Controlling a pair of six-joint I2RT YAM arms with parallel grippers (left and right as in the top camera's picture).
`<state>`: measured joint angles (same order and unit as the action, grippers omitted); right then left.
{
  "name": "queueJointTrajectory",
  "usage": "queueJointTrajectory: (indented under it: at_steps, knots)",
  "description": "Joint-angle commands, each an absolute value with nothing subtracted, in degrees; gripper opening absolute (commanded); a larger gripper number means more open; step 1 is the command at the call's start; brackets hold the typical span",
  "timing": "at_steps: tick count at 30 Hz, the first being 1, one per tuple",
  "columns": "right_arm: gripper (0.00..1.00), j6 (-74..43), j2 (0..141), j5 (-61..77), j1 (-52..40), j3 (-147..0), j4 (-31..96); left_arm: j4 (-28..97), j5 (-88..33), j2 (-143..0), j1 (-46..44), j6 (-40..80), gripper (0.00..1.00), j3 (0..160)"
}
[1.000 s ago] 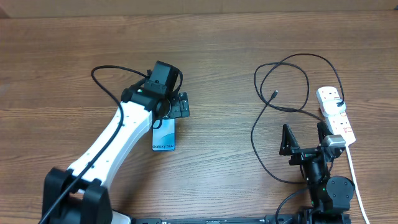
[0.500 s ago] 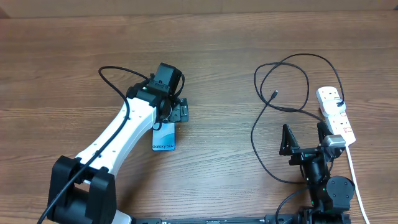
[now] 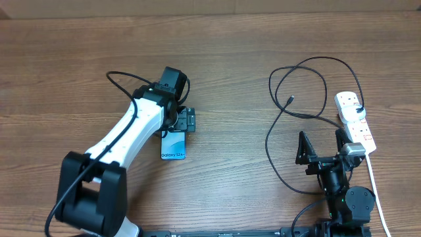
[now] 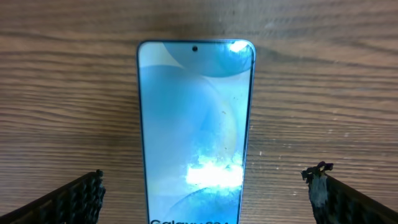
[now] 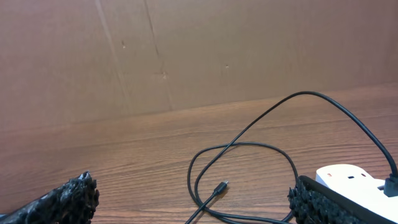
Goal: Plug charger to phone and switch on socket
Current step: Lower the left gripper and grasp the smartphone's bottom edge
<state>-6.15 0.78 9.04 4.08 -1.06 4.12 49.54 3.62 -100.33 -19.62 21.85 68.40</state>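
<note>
The phone lies flat on the wood table left of centre, its light-blue screen up; it fills the left wrist view. My left gripper is open and hovers over the phone's far end, one finger on each side. The charger cable lies in black loops at the right, its small connector free on the table, also in the right wrist view. Its black plug sits in the white socket strip. My right gripper is open and empty near the front edge.
The strip's thick white cord runs off toward the front right. A brown cardboard wall stands behind the table. The cable loop curves close to my right gripper's left finger.
My left arm has lowered slightly toward the phone, so the open gripper sits closer over the phone's far end. The right arm, cable and socket have not moved.
</note>
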Motion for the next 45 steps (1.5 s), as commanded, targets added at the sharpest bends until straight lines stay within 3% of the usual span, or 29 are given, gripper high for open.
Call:
queueJointTrajectory:
  at_steps: [1,37,45]
  knots:
    - [1.00,-5.9,0.2,9.1,3.9,-0.5,3.9,49.5,0.8,-103.3,-19.4,20.1,1.00,69.5]
    - [1.00,-5.9,0.2,9.1,3.9,-0.5,3.9,53.8,-1.1,-109.4,-19.6,20.7,0.99,68.9]
    - [1.00,-5.9,0.2,9.1,3.9,-0.5,3.9,47.4,0.2,-109.4,-19.5,20.8,1.00,64.2]
